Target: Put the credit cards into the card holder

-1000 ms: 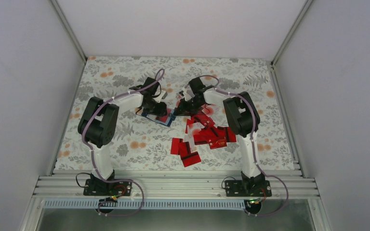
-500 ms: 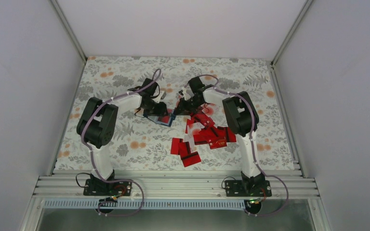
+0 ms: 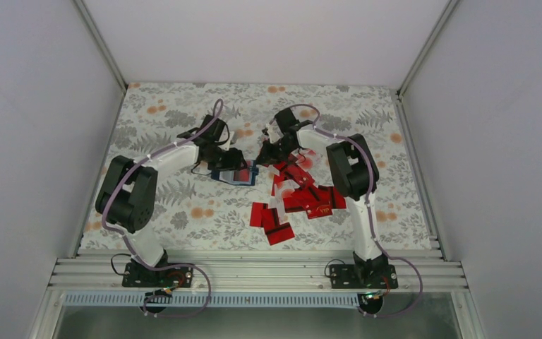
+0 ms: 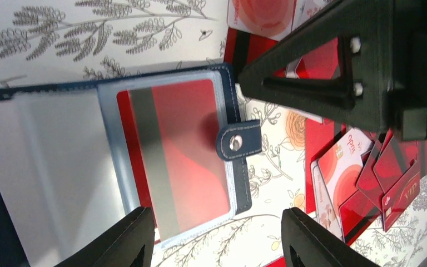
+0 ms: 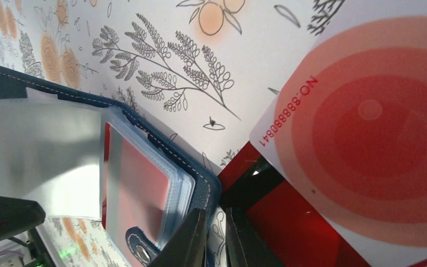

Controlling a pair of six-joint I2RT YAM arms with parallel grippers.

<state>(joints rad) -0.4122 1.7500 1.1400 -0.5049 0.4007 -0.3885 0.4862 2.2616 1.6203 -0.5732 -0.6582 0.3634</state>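
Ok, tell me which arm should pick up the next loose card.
Right. The right hand sits beside the loose credit cards, which lie on its side of the table. The left hand hangs open over the open card holder, farther from the pile.

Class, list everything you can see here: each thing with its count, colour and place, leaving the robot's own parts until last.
card holder: one, navy blue, lying open mid-table.
card in sleeve: one, red with a grey stripe, inside the holder's clear sleeve.
loose cards: about a dozen, red, overlapping heap right of the holder.
tablecloth: one, white floral, covering the table.
left gripper: one, black, open above the holder.
right gripper: one, black, shut beside the holder's edge.
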